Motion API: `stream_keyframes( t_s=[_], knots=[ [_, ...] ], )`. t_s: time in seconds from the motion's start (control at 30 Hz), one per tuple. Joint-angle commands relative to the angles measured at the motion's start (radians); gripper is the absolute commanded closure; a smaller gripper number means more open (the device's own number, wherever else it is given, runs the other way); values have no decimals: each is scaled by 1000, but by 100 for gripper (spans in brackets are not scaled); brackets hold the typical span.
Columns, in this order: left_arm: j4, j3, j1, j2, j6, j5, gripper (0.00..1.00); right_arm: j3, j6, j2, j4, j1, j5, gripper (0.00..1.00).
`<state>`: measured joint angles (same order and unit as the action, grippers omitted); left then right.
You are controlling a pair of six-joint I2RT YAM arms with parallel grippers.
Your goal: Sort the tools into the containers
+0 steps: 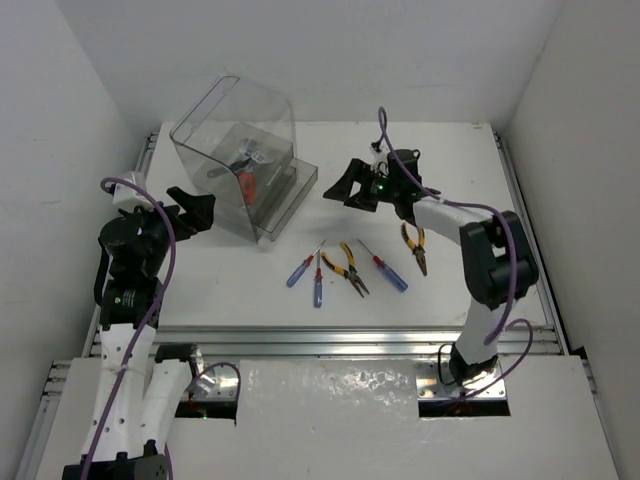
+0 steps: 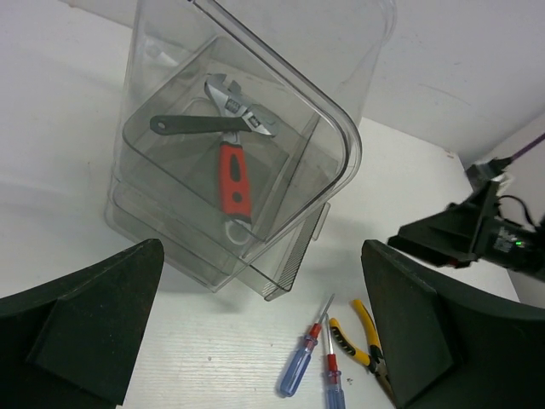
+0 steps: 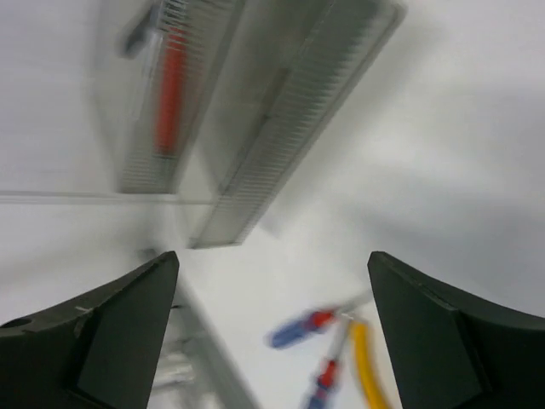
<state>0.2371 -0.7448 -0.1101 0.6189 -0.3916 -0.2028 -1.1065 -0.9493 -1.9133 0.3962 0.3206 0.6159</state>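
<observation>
**Tools loose on desk, nearer R gripper**

Top: pliers & screwdrivers in row, axes roughly front-back, just base-side of R gripper, wide, empty. L gripper wide, farther off.
L wrist: wrenches in box.
R wrist: blurry, wide.

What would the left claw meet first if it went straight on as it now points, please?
Probably the clear plastic box, directly ahead of the open left claw, though depth is hard to judge.
</observation>
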Motion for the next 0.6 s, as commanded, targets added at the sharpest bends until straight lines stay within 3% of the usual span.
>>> stream_keyframes(
  t_s=[0.0, 0.03, 0.13, 0.17, 0.27, 0.57],
  knots=[
    [-19, -18, 10, -16, 19, 2, 0, -88, 536, 129, -618, 58, -294, 11],
    [-18, -21, 10, -15, 19, 2, 0, -81, 623, 138, -743, 69, -412, 13],
    [-10, -28, 10, 2, 19, -4, 0, -32, 734, 164, -905, 115, -545, 22],
    [1, -31, 10, 8, 20, -1, 0, -14, 750, 178, -919, 129, -605, 32],
    [8, -37, 10, 19, 23, -3, 0, 52, 791, 191, -933, 129, -614, 45],
    [4, -34, 12, 16, 26, -12, 0, 83, 811, 122, -935, 130, -651, 55]
  ],
)
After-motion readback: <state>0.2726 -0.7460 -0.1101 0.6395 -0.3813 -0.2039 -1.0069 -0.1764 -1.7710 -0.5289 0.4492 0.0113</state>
